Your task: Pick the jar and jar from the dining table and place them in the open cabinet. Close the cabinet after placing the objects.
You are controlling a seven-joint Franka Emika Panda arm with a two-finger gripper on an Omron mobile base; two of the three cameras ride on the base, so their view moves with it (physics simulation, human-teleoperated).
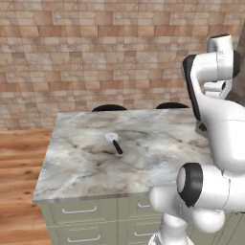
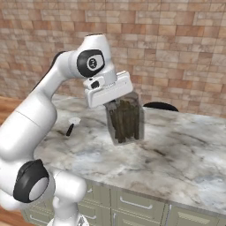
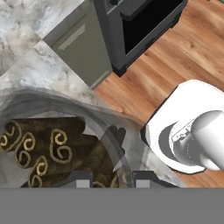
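**Jar held tilted above the bench**

Clear glass jar (image 2: 126,121) of dark brown sticks, gripped at its top by the jaws (image 2: 110,93). Hangs tilted just below them, lifted off the marble, in the right base view. Seen from the hand camera as a round glass rim (image 3: 65,131) with curled stick ends inside, directly ahead of the fingertips (image 3: 83,177). Jaws closed against the jar's rim.

Marble bench (image 1: 95,158) beneath and around the jaws, sage-green drawers (image 1: 79,210) along its front. Small white-headed, black-handled utensil (image 1: 115,142) lying flat on the bench, well apart from the jaws, off to the arm's left. Brick wall (image 1: 95,52) beyond.
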